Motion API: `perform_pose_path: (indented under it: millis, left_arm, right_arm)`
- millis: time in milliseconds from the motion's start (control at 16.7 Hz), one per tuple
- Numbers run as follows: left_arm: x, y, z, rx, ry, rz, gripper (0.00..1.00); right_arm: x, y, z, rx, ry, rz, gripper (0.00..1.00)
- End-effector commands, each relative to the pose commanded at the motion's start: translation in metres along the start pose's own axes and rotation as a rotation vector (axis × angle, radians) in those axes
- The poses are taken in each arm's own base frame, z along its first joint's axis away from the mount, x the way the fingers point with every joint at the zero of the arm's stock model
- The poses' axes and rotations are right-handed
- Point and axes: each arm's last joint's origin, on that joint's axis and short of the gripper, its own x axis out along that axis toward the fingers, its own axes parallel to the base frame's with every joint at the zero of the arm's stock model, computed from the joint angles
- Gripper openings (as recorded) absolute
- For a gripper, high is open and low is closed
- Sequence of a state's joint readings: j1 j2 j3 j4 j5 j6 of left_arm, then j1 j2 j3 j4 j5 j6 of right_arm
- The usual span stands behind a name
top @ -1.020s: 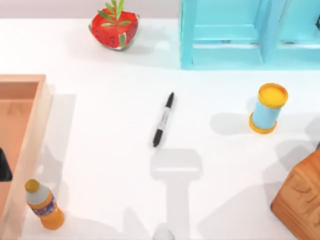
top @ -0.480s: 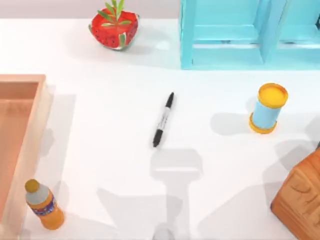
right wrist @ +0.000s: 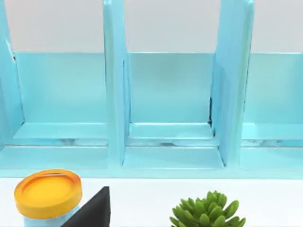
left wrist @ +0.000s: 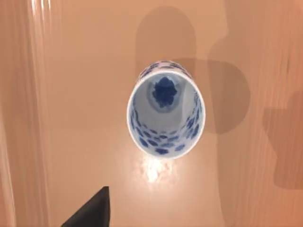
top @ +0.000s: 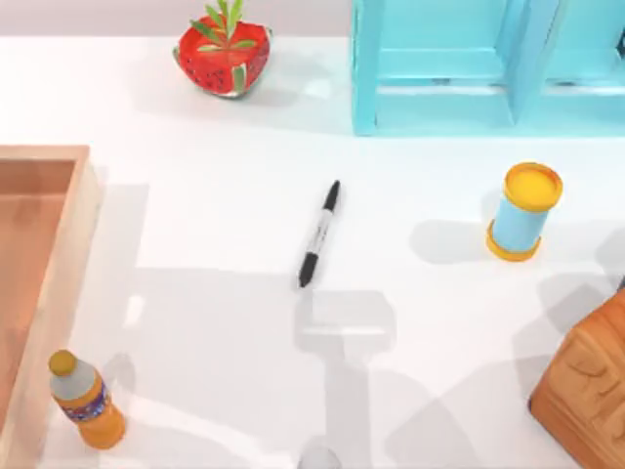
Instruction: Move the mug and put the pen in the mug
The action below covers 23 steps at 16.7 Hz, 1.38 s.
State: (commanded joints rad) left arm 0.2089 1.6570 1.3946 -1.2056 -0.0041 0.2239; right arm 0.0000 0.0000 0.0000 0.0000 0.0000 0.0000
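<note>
Two claws are mine, and of each the wrist views give just one dark wedge at the frame's edge. I cannot tell whether either is released or clenched.

My left claw (left wrist: 90, 212) hangs over the mug (left wrist: 165, 116), looking straight down into its open mouth. The mug stands upright, white with blue patterning on the inner wall and a blue blot at the bottom. It is clear of the dark wedge, with nothing gripping it. It rests on the bare floor of the wooden tray (left wrist: 71, 94), near one of the tray's walls, with a rounded shadow beside it.

My right claw (right wrist: 92, 212) faces the blue shelf (right wrist: 170, 118), level with its upright dividers. A blue can (right wrist: 47, 196) with a yellow lid stands just beside the wedge, and a green plant (right wrist: 208, 215) sits near it, both in front of the shelf.

From above, the wooden tray (top: 83, 225) runs along the left side of the white table (top: 195, 195). The pen (top: 319, 234) lies flat and slanted in the middle of the table, well apart from the tray. An orange bottle (top: 86, 401) stands just beside the tray's near corner. The blue can (top: 525, 211) stands on the right, the shelf (top: 439, 68) is at the far side, a watermelon pot (top: 223, 49) sits left of the shelf, and a wooden box (top: 586, 391) fills the near right corner.
</note>
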Motion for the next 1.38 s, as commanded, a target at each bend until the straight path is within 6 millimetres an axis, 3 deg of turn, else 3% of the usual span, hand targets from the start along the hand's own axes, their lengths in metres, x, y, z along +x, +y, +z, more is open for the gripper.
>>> perform_pose_path:
  millis: [240, 660, 1140, 1380]
  left_arm:
    - [0.012, 0.009, 0.018, 0.004, 0.103, -0.024, 1.0]
    - [0.018, 0.008, 0.018, 0.006, 0.108, -0.025, 1.0]
    - [0.103, 0.007, 0.011, 0.004, 0.1, -0.023, 1.0]
    - [0.112, 0.007, 0.008, 0.004, 0.106, -0.025, 1.0]
  right_arm:
    - [0.0, 0.0, 0.0, 0.0, 0.0, 0.0, 1.0]
    - [0.0, 0.0, 0.0, 0.0, 0.0, 0.0, 1.0]
    - [0.0, 0.0, 0.0, 0.0, 0.0, 0.0, 1.0]
    - [0.0, 0.0, 0.0, 0.0, 0.0, 0.0, 1.0]
